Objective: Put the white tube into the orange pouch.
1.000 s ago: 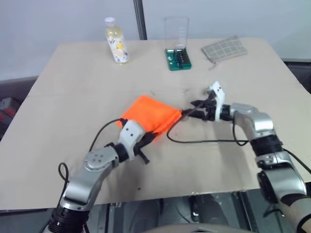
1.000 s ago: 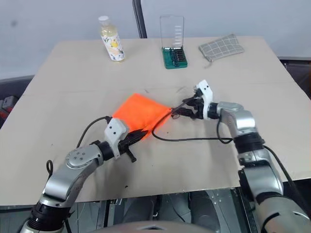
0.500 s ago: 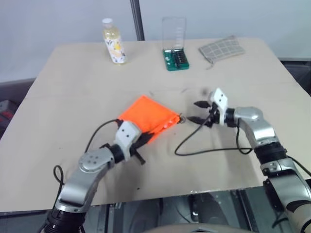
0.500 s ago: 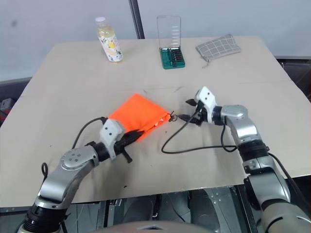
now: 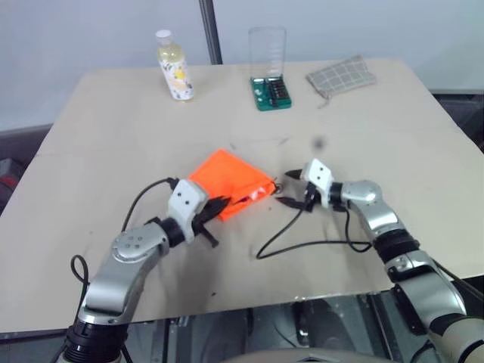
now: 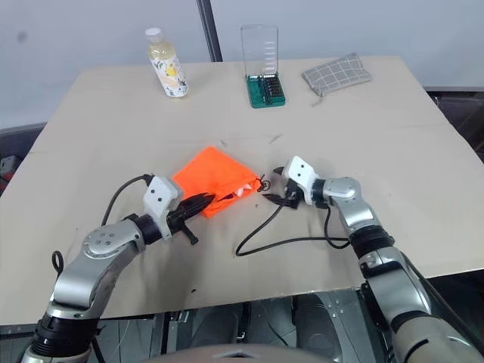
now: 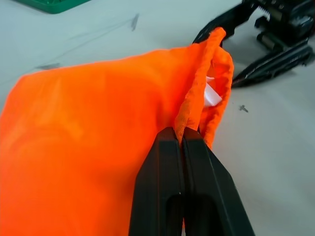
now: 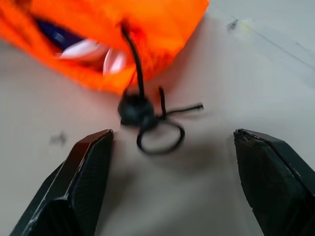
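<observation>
Risk: your left gripper (image 7: 183, 142) is clamped shut on the rim of the pouch (image 5: 227, 178), holding its mouth up. If that pinch slips or you pull sideways, the mouth can collapse or tip, and the tube (image 8: 83, 49) could slide back out onto the table (image 5: 113, 121). The tube looks only just inside the opening, so treat it as not yet secure.

Risk: your right gripper (image 8: 170, 184) stands wide open and empty, just beside the pouch's corner, with the black cord ring (image 8: 158, 137) lying between its fingers. Closing there would likely catch the cord and drag the pouch.

Contents: the pouch holds the white tube, visible through the open mouth; a dark item also appears inside, but you cannot identify it. The green case (image 5: 271, 92) at the far edge holds a row of bits.
</observation>
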Motion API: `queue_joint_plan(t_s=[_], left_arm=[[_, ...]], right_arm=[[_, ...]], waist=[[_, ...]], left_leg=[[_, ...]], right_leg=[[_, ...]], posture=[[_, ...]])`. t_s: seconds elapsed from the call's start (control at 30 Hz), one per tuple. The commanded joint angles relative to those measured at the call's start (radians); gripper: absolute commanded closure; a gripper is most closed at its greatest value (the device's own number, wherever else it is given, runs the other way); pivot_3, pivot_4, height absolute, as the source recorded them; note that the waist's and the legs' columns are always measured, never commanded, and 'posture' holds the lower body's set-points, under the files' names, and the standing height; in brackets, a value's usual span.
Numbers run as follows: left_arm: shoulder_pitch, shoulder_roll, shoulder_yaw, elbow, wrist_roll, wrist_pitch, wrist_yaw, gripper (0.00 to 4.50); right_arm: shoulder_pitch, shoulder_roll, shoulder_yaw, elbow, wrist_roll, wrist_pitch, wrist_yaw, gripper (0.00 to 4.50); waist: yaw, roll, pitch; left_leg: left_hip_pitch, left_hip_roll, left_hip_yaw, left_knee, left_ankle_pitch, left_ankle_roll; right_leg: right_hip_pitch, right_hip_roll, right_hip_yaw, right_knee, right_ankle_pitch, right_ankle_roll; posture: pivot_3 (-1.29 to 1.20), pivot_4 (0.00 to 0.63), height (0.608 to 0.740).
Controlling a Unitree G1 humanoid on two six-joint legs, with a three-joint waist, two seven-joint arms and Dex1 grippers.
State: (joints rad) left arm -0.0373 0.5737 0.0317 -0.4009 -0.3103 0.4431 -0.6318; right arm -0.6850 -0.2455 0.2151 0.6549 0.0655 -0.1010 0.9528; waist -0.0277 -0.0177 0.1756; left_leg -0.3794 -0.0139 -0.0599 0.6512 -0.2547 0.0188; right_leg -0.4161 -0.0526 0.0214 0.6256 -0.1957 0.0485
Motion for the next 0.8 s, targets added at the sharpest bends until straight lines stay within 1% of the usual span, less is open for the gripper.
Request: queue_joint_plan(t_s=[0.03,0.23,0.27,0.33,0.37,0.5,0.53,0.57,0.73,0.8], left_arm=[[-0.008,0.006,0.017,-0.016,-0.008,-0.001,-0.003,4.50],[0.002,0.007,0.017,-0.025,-0.002,-0.005,-0.005,4.50],[0.001,0.008,0.018,-0.024,-0.002,-0.005,-0.004,4.50],[0.001,0.008,0.022,-0.024,-0.002,-0.005,-0.002,4.50],[0.003,0.008,0.022,-0.024,-0.001,-0.005,-0.002,4.50],[0.011,0.002,0.017,-0.026,0.003,-0.010,0.003,4.50],[0.012,0.001,0.015,-0.027,0.003,-0.010,0.004,4.50],[0.011,-0.001,0.013,-0.026,0.004,-0.011,0.004,4.50],[0.005,0.000,0.012,-0.017,0.006,-0.014,0.001,4.50],[0.004,0.002,0.014,-0.011,0.007,-0.019,-0.002,4.50]], right_arm=[[-0.026,0.023,-0.011,0.068,-0.003,-0.010,-0.006,0.54],[-0.066,0.047,-0.006,0.172,-0.020,-0.038,0.008,0.54],[-0.067,0.045,-0.006,0.179,-0.022,-0.043,0.013,0.78],[-0.061,0.039,-0.005,0.179,-0.020,-0.048,0.029,1.30],[-0.057,0.036,-0.006,0.175,-0.020,-0.050,0.033,1.85],[-0.044,0.026,-0.008,0.162,-0.022,-0.053,0.041,3.68],[-0.042,0.025,-0.009,0.157,-0.021,-0.053,0.042,4.29],[-0.040,0.024,-0.011,0.153,-0.020,-0.053,0.040,4.49],[-0.033,0.008,-0.016,0.133,-0.031,-0.061,0.023,4.49],[-0.033,-0.003,-0.038,0.115,-0.023,-0.054,-0.003,4.49]], waist=[[-0.004,0.000,0.000],[-0.011,0.000,0.000],[-0.011,0.000,0.000],[-0.012,0.000,0.000],[-0.012,0.000,0.000],[-0.012,0.000,0.000],[-0.011,0.000,0.000],[-0.011,0.000,-0.001],[-0.008,0.000,-0.001],[-0.006,0.000,0.000]], left_leg=[[0.000,0.000,0.000,0.000,0.000,0.000],[0.001,0.000,0.000,0.000,0.000,0.000],[0.001,0.000,0.000,0.000,0.000,0.000],[0.002,0.000,-0.001,0.000,0.000,0.000],[0.002,0.000,-0.001,0.000,0.000,0.000],[0.002,0.000,-0.001,0.000,0.000,0.000],[0.002,0.000,-0.001,0.000,0.000,0.000],[0.001,0.000,-0.001,0.000,0.000,0.000],[0.001,0.000,-0.001,0.000,0.000,0.000],[0.001,-0.001,-0.001,0.000,0.000,0.000]], right_leg=[[0.000,0.000,0.000,0.000,0.000,0.000],[0.001,0.000,0.000,0.000,0.000,0.000],[0.001,0.000,0.000,0.000,0.000,0.000],[0.001,0.000,0.000,0.001,0.000,0.000],[0.001,0.000,0.000,0.001,0.000,0.000],[0.001,0.000,0.000,0.001,0.000,0.000],[0.001,0.000,0.000,0.001,0.000,0.000],[0.001,0.000,0.000,0.000,0.000,0.000],[0.001,-0.001,0.000,0.000,0.000,0.000],[0.001,-0.001,0.000,0.000,0.000,0.000]], posture=[[0.00,0.150,0.740],[0.00,0.150,0.740],[0.00,0.150,0.740],[0.00,0.150,0.740],[0.00,0.150,0.740],[0.00,0.150,0.740],[0.00,0.150,0.740],[0.00,0.150,0.740],[0.00,0.150,0.740],[0.00,0.150,0.740]])
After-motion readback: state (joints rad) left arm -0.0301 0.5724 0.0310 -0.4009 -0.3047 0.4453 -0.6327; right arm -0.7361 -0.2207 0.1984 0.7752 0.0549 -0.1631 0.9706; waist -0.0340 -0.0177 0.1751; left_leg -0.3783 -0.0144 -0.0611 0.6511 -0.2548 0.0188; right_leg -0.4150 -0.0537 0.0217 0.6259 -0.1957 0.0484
